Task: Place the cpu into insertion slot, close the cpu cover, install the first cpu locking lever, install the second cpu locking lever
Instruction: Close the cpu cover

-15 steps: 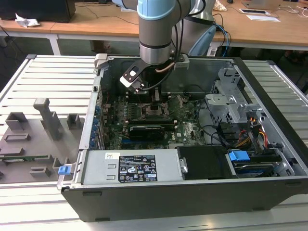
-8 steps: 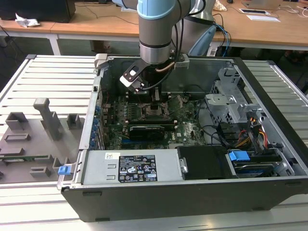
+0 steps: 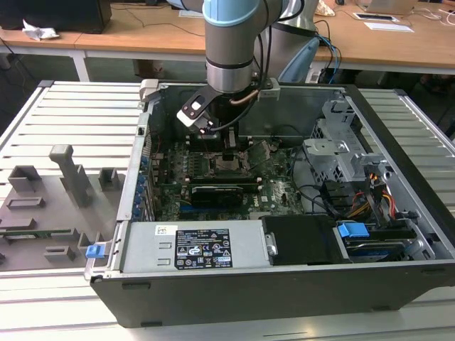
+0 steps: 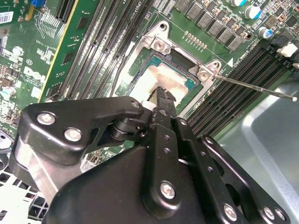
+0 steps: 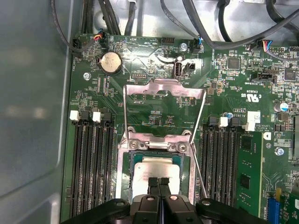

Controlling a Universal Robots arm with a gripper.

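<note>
- One gripper (image 3: pixel 227 153) reaches into an open computer case (image 3: pixel 398 128) on a slatted grey table (image 3: pixel 71 114) in the exterior view; a white label (image 3: pixel 202 249) lies face up inside.
- Second wrist view: jaws pressed together, empty, tips at the cpu (image 4: pixel 161 77), which sits in the insertion slot (image 4: pixel 159 45).
- First wrist view: the cpu cover (image 5: pixel 163 88) is swung open; memory slots (image 5: pixel 91 163) flank both sides.

Soft, even light from overhead fills the exterior view, though the inside of the open computer case (image 3: pixel 398 213) sits dimmer, darkest beneath the arm (image 3: pixel 231 35). In both wrist views the cpu (image 5: pixel 156 169) (image 4: pixel 166 79) top glares pale, almost washed out. Close to the lens, the gripper (image 4: pixel 160 92) body looks dark and perhaps slightly out of focus. Hazy reflections smear the case wall (image 5: pixel 32 93).
</note>
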